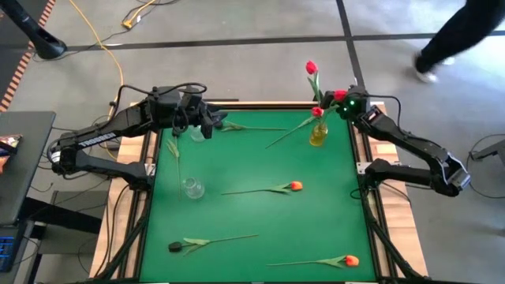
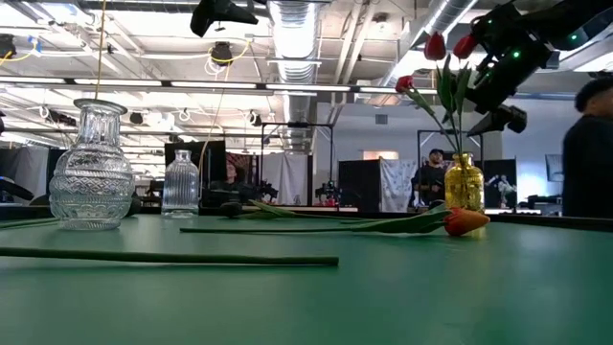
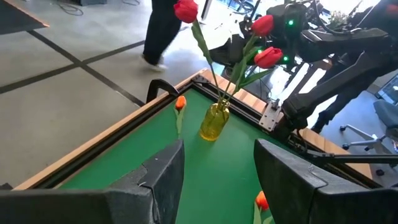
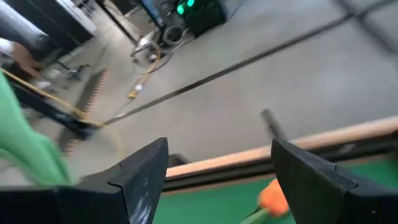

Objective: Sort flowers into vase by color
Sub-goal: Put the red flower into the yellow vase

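A yellow glass vase (image 1: pixel 318 136) stands at the table's far right and holds three red tulips (image 3: pixel 268 57). My right gripper (image 4: pixel 217 146) hovers open just beside their heads, with nothing between its fingers; a green leaf (image 4: pixel 25 146) shows blurred outside one finger. My left gripper (image 3: pixel 217 149) hangs open above the far left of the table, pointing toward the yellow vase, next to a clear vase (image 1: pixel 196 132). Two orange tulips (image 1: pixel 296 186) (image 1: pixel 351 260) and a dark one (image 1: pixel 175 247) lie flat on the green mat. Another orange head (image 3: pixel 180 102) lies near the far edge.
A second clear vase (image 1: pixel 193 188) stands left of the middle. Loose green stems (image 1: pixel 252 127) lie near the left gripper. A raised wooden rim (image 3: pixel 124 127) borders the mat. A person (image 1: pixel 458 31) walks on the floor beyond the far right corner.
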{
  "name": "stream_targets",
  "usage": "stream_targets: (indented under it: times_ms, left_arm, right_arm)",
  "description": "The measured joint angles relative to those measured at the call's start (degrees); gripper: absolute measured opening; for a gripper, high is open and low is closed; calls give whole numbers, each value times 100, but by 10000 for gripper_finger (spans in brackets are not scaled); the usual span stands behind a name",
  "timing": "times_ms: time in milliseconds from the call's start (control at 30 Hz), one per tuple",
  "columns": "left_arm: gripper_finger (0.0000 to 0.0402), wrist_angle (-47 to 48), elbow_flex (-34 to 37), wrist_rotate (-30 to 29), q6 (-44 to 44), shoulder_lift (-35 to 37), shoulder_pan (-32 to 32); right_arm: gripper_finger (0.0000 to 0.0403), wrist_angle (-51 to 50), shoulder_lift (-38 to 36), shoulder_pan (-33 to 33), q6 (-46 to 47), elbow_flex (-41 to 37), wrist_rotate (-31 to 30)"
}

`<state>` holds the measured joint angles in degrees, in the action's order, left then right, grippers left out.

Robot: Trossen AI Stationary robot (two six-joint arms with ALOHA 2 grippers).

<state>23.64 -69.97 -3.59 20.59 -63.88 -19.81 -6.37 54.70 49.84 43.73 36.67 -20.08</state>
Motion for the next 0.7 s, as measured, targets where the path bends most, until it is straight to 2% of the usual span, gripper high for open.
stream_targets:
  times_ms: [167,467,567,700]
  left_arm:
    - [180,-4,0,4,-47,0,1]
    - [180,-2,0,4,-47,0,0]
    - [180,0,0,22,-47,0,0]
    - [180,0,0,32,-47,0,2]
  right_arm:
    - [311,29,0,-15,260,1,201]
    - [311,245,0,64,1898,4,197]
    - [311,240,0,128,1897,4,190]
    - [311,240,0,164,1405,4,179]
